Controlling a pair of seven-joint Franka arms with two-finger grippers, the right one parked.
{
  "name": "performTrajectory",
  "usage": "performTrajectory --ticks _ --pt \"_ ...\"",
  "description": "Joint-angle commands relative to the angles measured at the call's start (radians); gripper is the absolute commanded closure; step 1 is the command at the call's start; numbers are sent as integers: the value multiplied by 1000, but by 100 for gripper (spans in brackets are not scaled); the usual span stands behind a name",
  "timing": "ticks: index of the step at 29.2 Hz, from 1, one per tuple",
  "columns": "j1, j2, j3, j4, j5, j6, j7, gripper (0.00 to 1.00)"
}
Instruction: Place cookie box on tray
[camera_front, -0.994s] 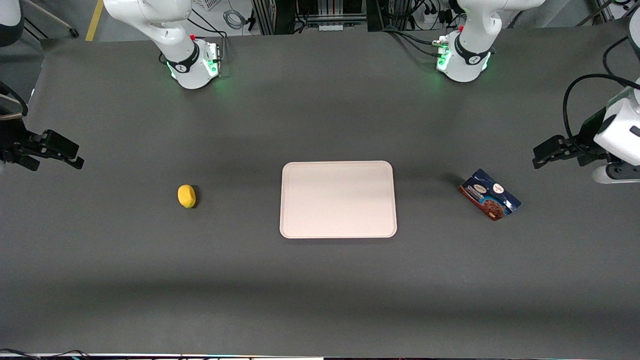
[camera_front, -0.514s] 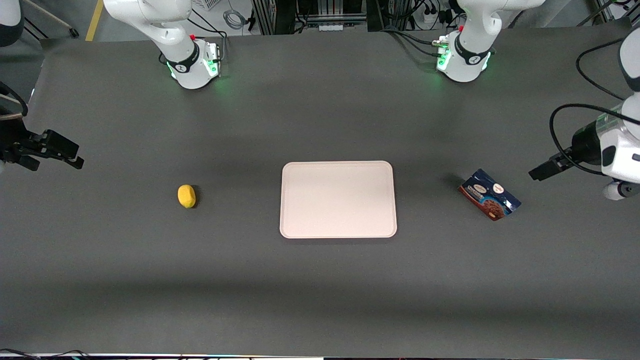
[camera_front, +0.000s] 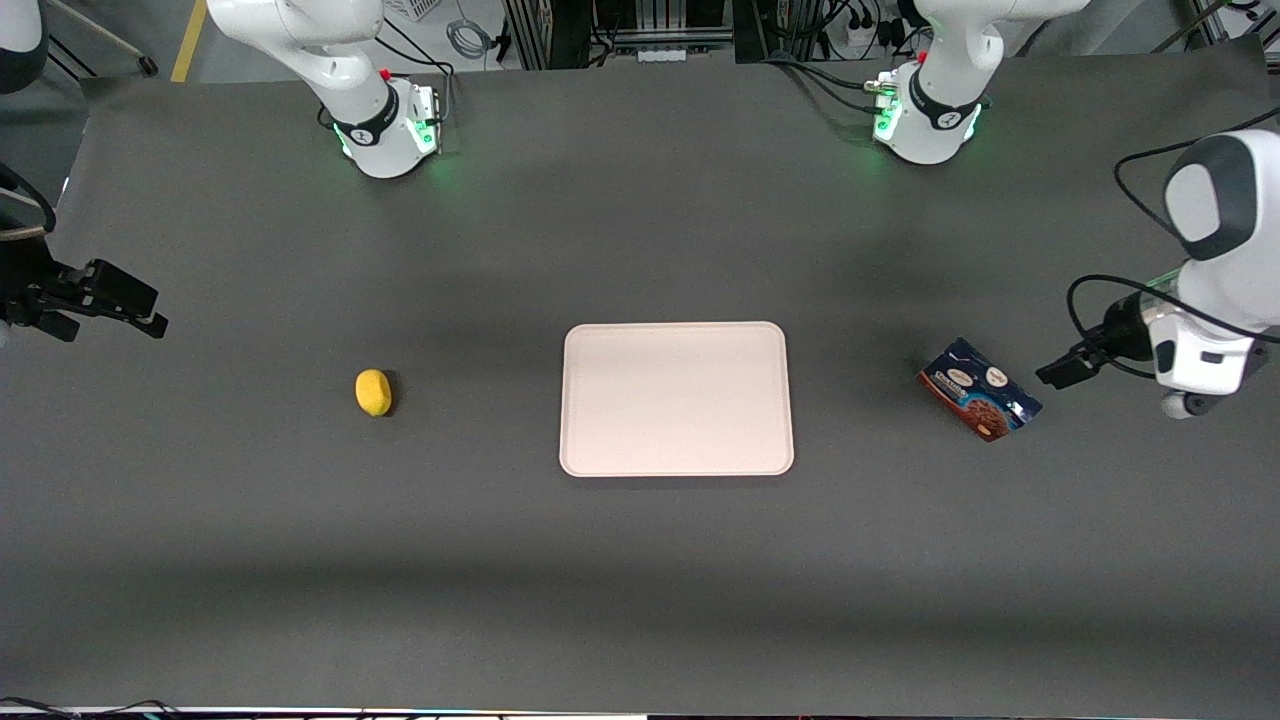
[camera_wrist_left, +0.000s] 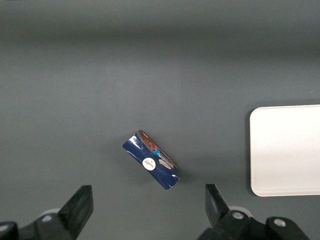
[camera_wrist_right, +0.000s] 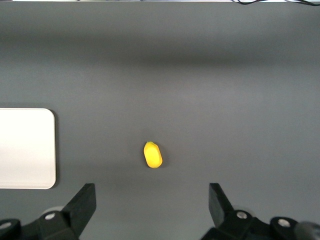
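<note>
The cookie box, dark blue with a red-brown edge, lies flat on the grey table toward the working arm's end, apart from the tray. The pale pinkish-cream tray sits in the middle of the table with nothing on it. My left arm's gripper hangs above the table just beside the box, on the side away from the tray. In the left wrist view the gripper is open and empty, with the box just ahead of the fingertips and the tray off to one side.
A small yellow lemon-like lump lies on the table toward the parked arm's end, about level with the tray. It also shows in the right wrist view, with the tray's corner. Two arm bases stand farthest from the front camera.
My left arm has swung nearer the front camera and lower, bringing the gripper close beside the cookie box. The box, tray and yellow lump have not moved.
</note>
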Motion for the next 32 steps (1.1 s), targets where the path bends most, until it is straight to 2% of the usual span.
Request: performTrajectory --ticks 1,4,6,12,14,16,21,27,32 --pt "-8 26 2 4 16 46 -2 1" --pt "-8 30 2 4 16 50 6 13" --pt "-6 30 2 4 15 50 21 30" --pt "-6 30 2 5 15 49 29 69" --pt "-6 30 4 5 16 49 33 74" --pt "-7 30 4 11 15 44 39 84" --pt "-6 30 4 16 16 39 44 94" --pt "-8 15 2 54 16 -14 43 92" --pt "-4 -38 4 183 121 -253 30 90"
